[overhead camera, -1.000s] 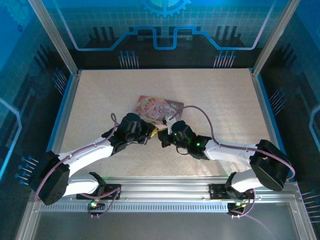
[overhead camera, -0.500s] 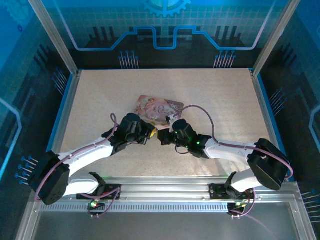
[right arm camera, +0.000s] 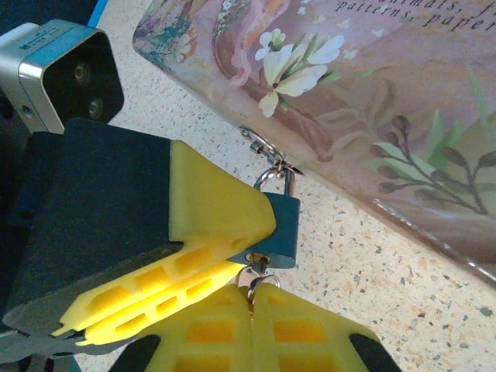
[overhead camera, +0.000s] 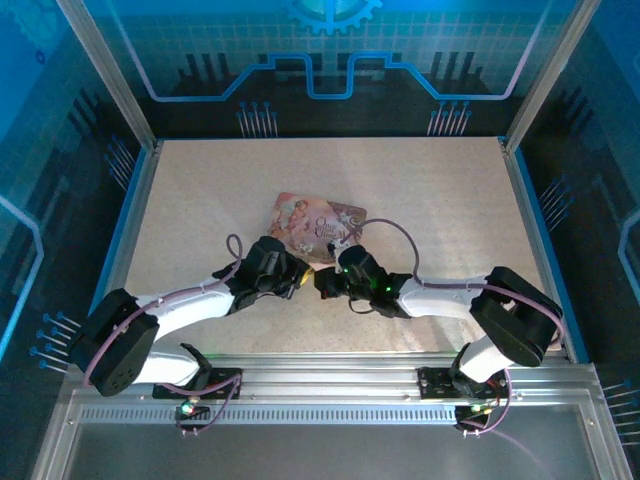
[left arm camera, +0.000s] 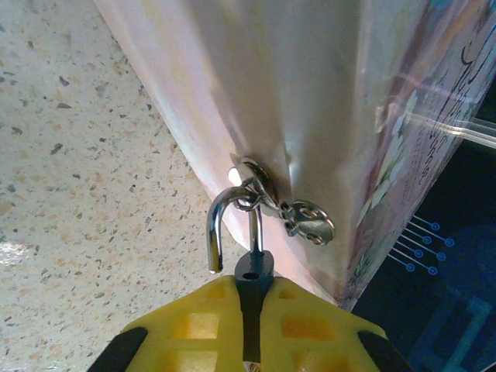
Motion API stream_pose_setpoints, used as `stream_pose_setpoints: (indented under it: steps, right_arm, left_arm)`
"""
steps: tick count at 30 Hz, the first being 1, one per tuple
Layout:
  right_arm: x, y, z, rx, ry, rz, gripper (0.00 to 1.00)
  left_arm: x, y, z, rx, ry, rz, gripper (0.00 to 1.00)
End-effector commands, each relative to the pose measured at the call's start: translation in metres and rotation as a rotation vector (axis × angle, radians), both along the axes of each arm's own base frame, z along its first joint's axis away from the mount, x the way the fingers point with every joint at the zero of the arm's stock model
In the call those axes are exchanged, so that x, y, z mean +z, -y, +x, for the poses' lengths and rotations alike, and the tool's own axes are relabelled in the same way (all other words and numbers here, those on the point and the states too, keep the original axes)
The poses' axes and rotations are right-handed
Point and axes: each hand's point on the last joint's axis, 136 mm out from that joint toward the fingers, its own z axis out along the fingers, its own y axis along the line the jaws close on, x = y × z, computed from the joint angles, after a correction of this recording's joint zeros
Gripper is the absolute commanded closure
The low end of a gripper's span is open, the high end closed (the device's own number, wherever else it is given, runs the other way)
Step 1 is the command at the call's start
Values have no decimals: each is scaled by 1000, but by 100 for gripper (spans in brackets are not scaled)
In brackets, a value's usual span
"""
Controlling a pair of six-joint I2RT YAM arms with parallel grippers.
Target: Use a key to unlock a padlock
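Note:
The padlock [right arm camera: 282, 223] has a small blue body and a thin silver shackle [left arm camera: 232, 203]. The shackle hangs through the hasp ring of the pink tin [overhead camera: 318, 220]. My left gripper [left arm camera: 252, 285] is shut on the padlock body, which it holds edge-on. In the left wrist view one shackle leg stands free of the body. The key [right arm camera: 253, 271] sits in the keyhole on the padlock's underside, and my right gripper [right arm camera: 253, 298] is shut on its head. In the top view the left gripper [overhead camera: 297, 279] and right gripper [overhead camera: 323, 282] meet just in front of the tin.
The pink illustrated tin [right arm camera: 372, 101] lies right behind the padlock, its hasp plate [left arm camera: 311, 222] beside the shackle. The left yellow fingers [right arm camera: 217, 209] crowd the right wrist view. Speckled tabletop [overhead camera: 450, 200] spreads around, bounded by blue walls.
Both grippers, with the padlock and key between them, have shifted down toward the tabletop. The left arm's elbow has dropped lower.

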Motion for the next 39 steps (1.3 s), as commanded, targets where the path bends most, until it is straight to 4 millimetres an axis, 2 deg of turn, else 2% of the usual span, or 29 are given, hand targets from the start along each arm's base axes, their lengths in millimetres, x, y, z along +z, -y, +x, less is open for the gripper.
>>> stream_pose_setpoints:
  steps: [1, 5, 11, 14, 20, 27, 39]
  right_arm:
    - [-19, 13, 5, -57, -16, -51, 100]
    - [-23, 13, 5, -59, -23, -56, 100]
    - [-26, 15, 4, -80, -44, -46, 100]
    - [-28, 16, 4, -95, -62, -18, 100]
    - [-28, 12, 1, -109, -115, 65, 100]
    - [-20, 11, 2, -157, -177, 205, 100]
    - [-14, 6, -2, -191, -338, 364, 100]
  left_arm:
    - [12, 16, 1, -45, 49, -81, 100]
    - [7, 16, 0, -40, 43, -89, 97]
    - [6, 9, -1, -42, 44, -34, 78]
    - [6, 5, -4, -42, 41, -23, 63]
    - [9, -12, -12, -30, 34, 28, 50]
    - [15, -34, -19, -39, 62, 123, 43]
    - [9, -37, -18, -78, 106, 138, 38]
